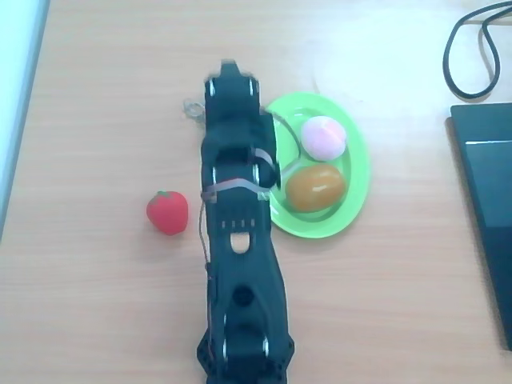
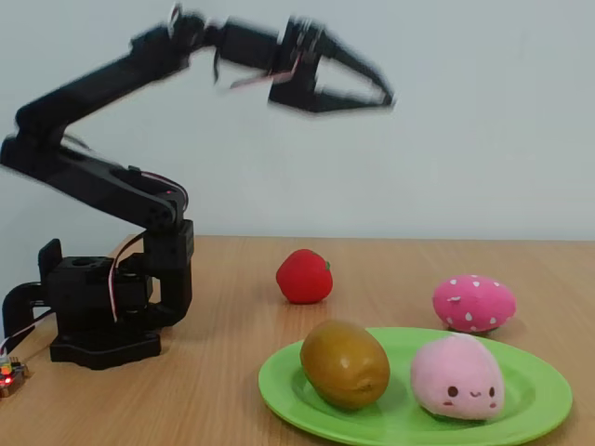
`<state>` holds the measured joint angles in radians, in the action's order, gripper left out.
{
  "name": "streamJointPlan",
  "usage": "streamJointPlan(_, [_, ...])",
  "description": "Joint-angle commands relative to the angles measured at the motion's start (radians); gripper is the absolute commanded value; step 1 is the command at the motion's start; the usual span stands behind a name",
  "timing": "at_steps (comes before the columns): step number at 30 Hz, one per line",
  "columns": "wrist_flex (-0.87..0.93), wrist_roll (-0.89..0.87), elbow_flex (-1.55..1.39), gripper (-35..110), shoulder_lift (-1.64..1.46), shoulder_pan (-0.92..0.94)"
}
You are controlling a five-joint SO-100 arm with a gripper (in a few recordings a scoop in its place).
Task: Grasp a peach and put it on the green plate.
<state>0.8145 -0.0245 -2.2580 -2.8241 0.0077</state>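
Resting at right of centre in the overhead view, the peach is lying on the green plate beside a brown oval fruit; the gripper, empty, jaws fully shut, is hovering high, upper middle of the fixed view, well above.

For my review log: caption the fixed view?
Claw raised, empty; peach and orange-brown oval on green plate.

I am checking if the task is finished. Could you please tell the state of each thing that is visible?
peach: lying on the green plate, free of the gripper
green plate: flat on the table, holding two fruits
orange-brown oval: on the plate, beside the peach
red strawberry: on the table, off the plate
pink dotted ball: on the table behind the plate
gripper: raised high, holding nothing; jaws blurred
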Motion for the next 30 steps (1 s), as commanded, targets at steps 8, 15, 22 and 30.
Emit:
streamJointPlan(8, [-0.112,0.031,-0.569,-8,-0.351,-0.032])
streamJointPlan(15, [-0.112,0.054,-0.770,-8,-0.440,-0.081])
streamJointPlan(22, [-0.106,0.058,-0.877,-8,-0.471,-0.078])
streamJointPlan(30, [-0.043,-0.005,-0.911,-8,-0.471,-0.077])
